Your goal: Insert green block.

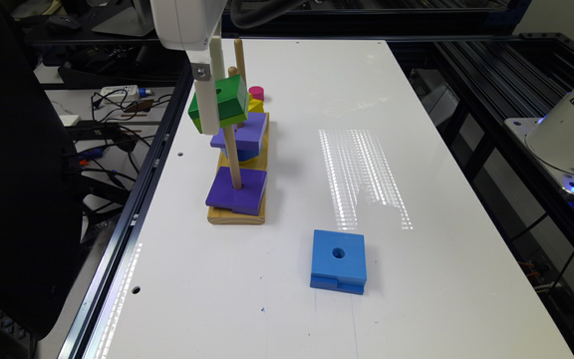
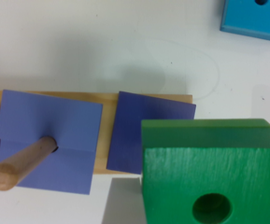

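Observation:
The green block (image 1: 229, 99), dark green over lime, hangs tilted in the air above the wooden peg board (image 1: 237, 217). My gripper (image 1: 211, 117) is shut on it. In the wrist view the green block (image 2: 209, 158) sits close to the camera, and its round hole (image 2: 211, 208) looks dark inside. The front peg (image 1: 232, 154) rises out of a purple block (image 1: 237, 189) and passes behind the green block's lower edge. I cannot tell whether any peg has entered the hole.
A second purple block (image 1: 241, 130) sits mid-board over a blue piece, with yellow (image 1: 255, 104) and pink (image 1: 256, 92) pieces behind. A blue square block (image 1: 338, 260) lies on the white table toward the exterior view's right. Cables and a table rail run along the left edge.

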